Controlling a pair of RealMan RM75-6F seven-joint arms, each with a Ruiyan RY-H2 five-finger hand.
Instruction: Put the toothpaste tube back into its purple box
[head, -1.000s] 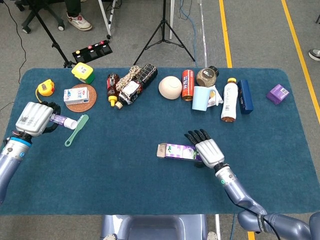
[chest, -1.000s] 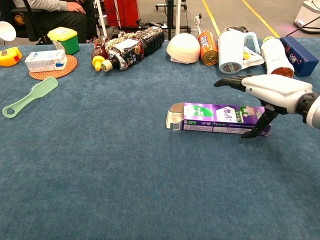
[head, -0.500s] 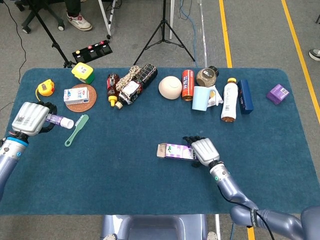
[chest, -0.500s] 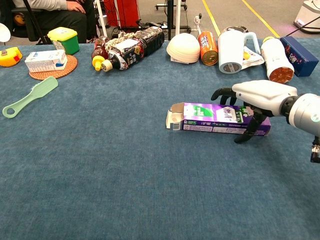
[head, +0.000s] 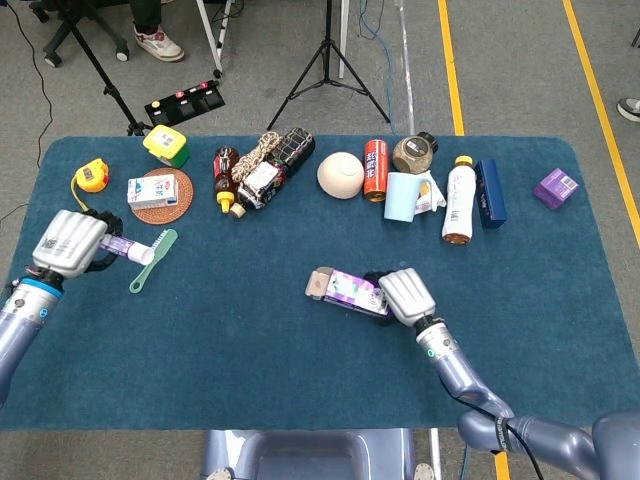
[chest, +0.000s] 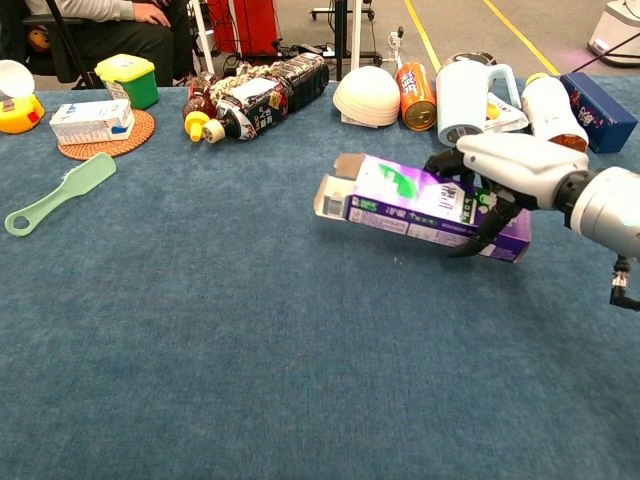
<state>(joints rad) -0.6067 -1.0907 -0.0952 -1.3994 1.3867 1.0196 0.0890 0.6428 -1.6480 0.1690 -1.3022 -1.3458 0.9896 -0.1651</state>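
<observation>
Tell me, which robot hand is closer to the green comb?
The left. The left hand, holding the toothpaste tube, sits just beside the green comb. The right hand is far across the table, gripping the purple box.

A green comb (head: 152, 260) lies on the blue table (head: 250, 380), near a round mat (head: 161, 196) that bears a small white box (head: 151, 190). Along the far edge — a yellow-lidded tub (head: 166, 146), dark bottles (head: 262, 168), a bowl (head: 340, 175), a red can (head: 375, 170), a pale blue mug (head: 402, 198) and a white bottle (head: 459, 201).
</observation>
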